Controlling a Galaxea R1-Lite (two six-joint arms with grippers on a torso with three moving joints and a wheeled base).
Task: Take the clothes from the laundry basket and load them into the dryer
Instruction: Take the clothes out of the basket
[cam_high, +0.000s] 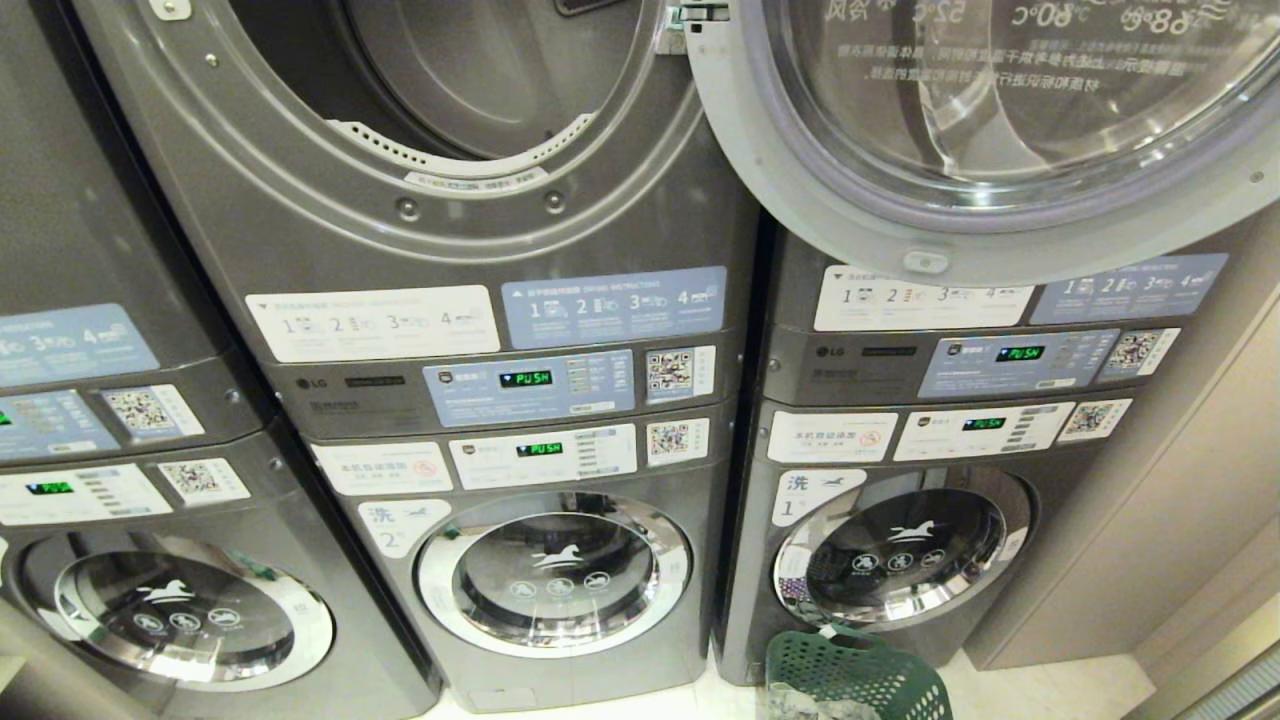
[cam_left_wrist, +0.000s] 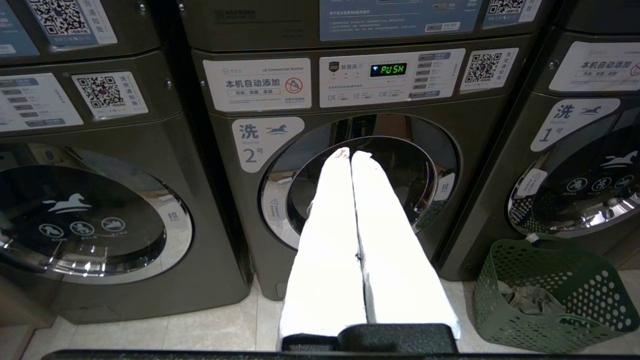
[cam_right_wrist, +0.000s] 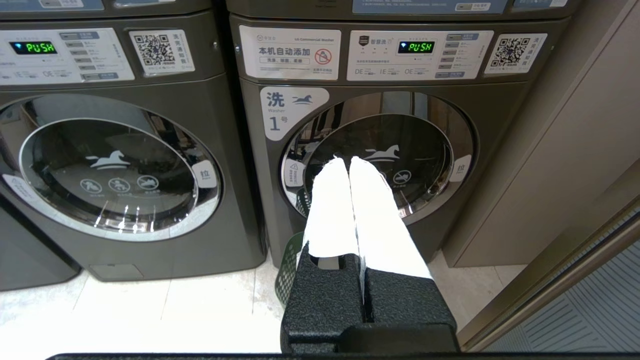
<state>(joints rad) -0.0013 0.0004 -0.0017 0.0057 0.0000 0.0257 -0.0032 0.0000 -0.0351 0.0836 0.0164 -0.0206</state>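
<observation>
Laundry basket (cam_left_wrist: 550, 295) sitting on the floor, both claws clenched and holding nothing.

The small green basket, its walls pierced with round holes, is standing before the washer marked 1 (cam_right_wrist: 377, 165), with crumpled grey-blue clothes (cam_left_wrist: 525, 300) lying inside. The dryer (cam_high: 440, 110) above washer 2 is standing open, its door (cam_high: 1000, 130) swung aside. The left claw (cam_left_wrist: 350, 155) and right claw (cam_right_wrist: 345, 162) are pointing at the washers.
</observation>
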